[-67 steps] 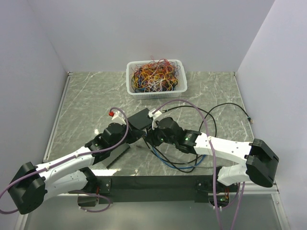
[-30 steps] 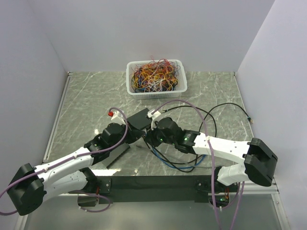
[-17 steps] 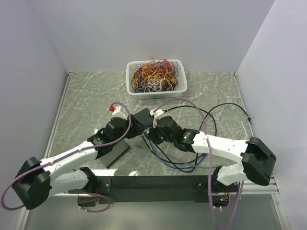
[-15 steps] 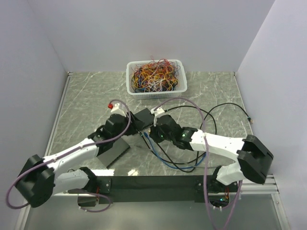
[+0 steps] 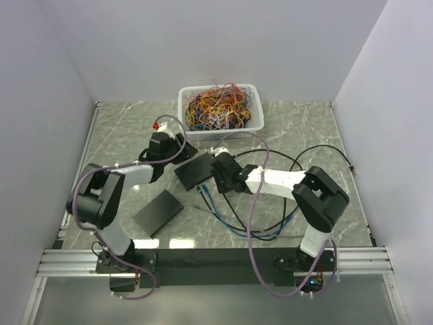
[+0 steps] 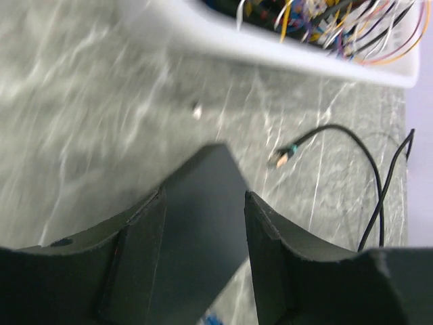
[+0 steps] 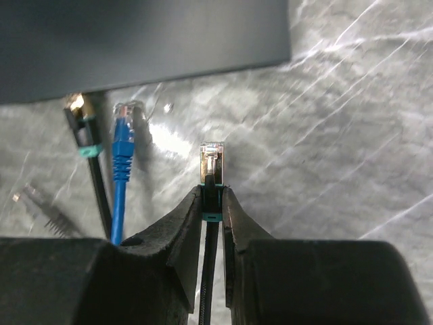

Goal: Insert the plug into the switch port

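The left claw (image 5: 181, 145) hovered by the far-left corner of the black switch (image 5: 195, 169), and the right claw (image 5: 213, 175) sat against its right edge. Cables (image 5: 237, 227) looped across the surface (image 5: 122, 135) in front of the wire-filled basket (image 5: 223, 134).

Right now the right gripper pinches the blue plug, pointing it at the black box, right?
No, the right gripper pinches a black cable's plug, pointed at the black box; the blue plug lies loose beside it. The right wrist view shows it.
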Action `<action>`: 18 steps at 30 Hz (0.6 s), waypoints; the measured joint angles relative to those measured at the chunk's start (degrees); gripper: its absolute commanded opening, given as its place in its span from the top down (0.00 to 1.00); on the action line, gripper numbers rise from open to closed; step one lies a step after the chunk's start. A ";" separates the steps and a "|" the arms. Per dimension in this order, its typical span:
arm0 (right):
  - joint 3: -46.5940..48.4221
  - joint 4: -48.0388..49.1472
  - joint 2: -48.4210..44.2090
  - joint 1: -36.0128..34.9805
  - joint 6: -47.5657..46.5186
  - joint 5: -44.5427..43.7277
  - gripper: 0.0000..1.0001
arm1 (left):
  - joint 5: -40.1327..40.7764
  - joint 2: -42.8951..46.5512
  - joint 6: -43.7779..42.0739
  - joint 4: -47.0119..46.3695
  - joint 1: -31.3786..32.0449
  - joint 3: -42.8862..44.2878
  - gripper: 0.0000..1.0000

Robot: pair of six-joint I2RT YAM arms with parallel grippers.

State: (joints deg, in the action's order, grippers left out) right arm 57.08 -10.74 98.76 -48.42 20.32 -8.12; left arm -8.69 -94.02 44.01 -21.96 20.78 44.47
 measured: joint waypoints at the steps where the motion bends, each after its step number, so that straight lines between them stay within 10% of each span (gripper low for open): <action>1: 0.57 -0.07 0.63 0.42 0.00 0.13 1.00 | -1.14 -1.79 -0.57 -1.01 -0.42 1.40 0.45; 18: 8.07 -0.70 8.31 4.59 0.09 3.02 1.00 | -13.55 -15.41 -7.21 -9.29 -2.47 7.93 0.50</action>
State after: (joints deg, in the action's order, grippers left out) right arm 65.14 -11.44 107.07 -43.83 20.40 -5.10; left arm -22.24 -109.43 36.80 -31.24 18.31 52.40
